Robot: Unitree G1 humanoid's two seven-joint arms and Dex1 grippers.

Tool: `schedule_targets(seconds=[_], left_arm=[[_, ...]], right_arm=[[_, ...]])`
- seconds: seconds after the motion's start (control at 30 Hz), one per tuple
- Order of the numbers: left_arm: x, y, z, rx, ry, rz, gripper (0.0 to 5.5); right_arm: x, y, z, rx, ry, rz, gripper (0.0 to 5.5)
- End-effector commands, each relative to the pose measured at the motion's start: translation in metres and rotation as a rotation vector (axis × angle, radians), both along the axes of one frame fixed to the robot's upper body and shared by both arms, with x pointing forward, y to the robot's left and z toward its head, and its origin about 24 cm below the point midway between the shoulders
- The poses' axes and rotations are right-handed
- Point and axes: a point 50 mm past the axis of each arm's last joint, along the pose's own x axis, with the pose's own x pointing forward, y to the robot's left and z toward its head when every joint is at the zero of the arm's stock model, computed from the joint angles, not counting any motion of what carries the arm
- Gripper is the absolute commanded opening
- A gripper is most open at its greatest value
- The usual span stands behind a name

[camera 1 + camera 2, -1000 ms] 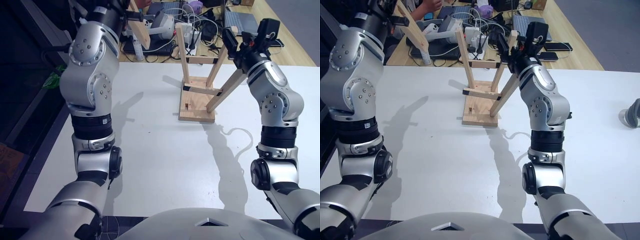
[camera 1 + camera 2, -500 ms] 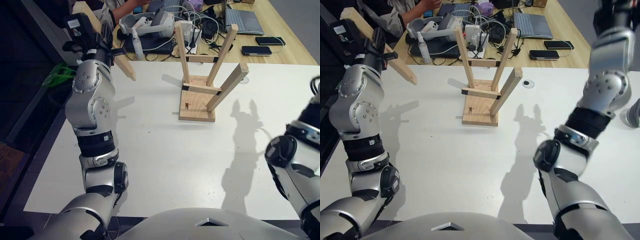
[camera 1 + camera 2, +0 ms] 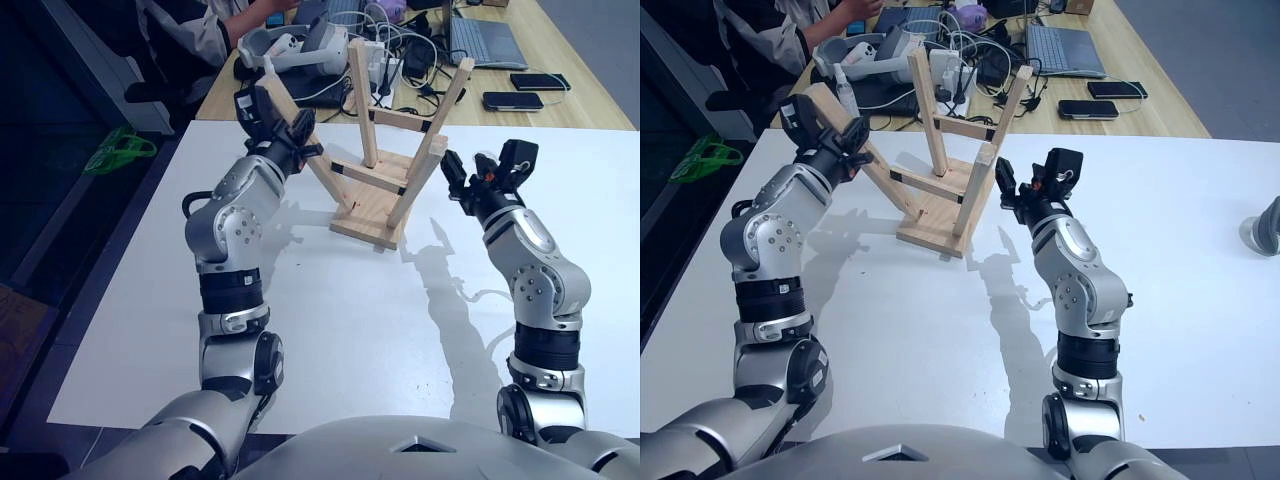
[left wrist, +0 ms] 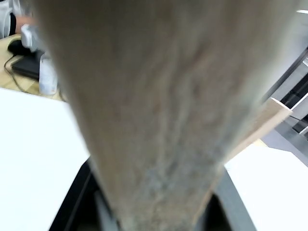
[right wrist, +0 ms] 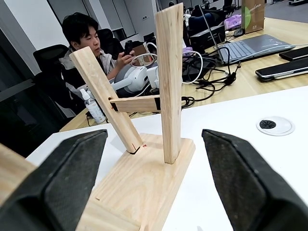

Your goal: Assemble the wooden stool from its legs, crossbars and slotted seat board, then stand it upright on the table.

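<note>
The stool lies upside down on the white table [image 3: 330, 330], its slotted seat board [image 3: 365, 222] lowermost and tilted. Three legs [image 3: 362, 100] stand up from the board, joined by crossbars [image 3: 378, 180]. My left gripper [image 3: 283, 128] is shut on a fourth wooden leg [image 3: 325, 180]; this leg slants down to the board's left corner. The same leg [image 4: 154, 120] shows close up in the left wrist view. My right gripper [image 3: 468, 178] hangs open just right of the nearest leg [image 3: 415, 185], touching nothing. Between its black fingers [image 5: 62, 178], the board [image 5: 144, 178] and two legs are visible.
Behind the table's far edge stands a wooden desk [image 3: 560, 60] with cables, a laptop, phones, a headset [image 3: 300, 45] and a spray bottle. A person sits at its left. A grey round object [image 3: 1265, 225] lies at the table's right edge. The near half of the table is open.
My left arm swung the held leg down from the far left to the seat board. My right arm returned beside the stool, open. The stool has turned and tilted.
</note>
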Motion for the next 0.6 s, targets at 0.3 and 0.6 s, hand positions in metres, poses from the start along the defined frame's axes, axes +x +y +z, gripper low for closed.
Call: schedule_targets(seconds=[0.3, 0.6], left_arm=[[0.004, 0.009, -0.028, -0.09, -0.08, -0.101, 1.02], [0.016, 0.017, -0.033, 0.073, -0.117, -0.054, 1.02]], right_arm=[[0.009, -0.01, 0.012, -0.004, -0.015, -0.012, 3.68], [0.012, -0.014, 0.02, -0.01, -0.027, -0.012, 3.68]])
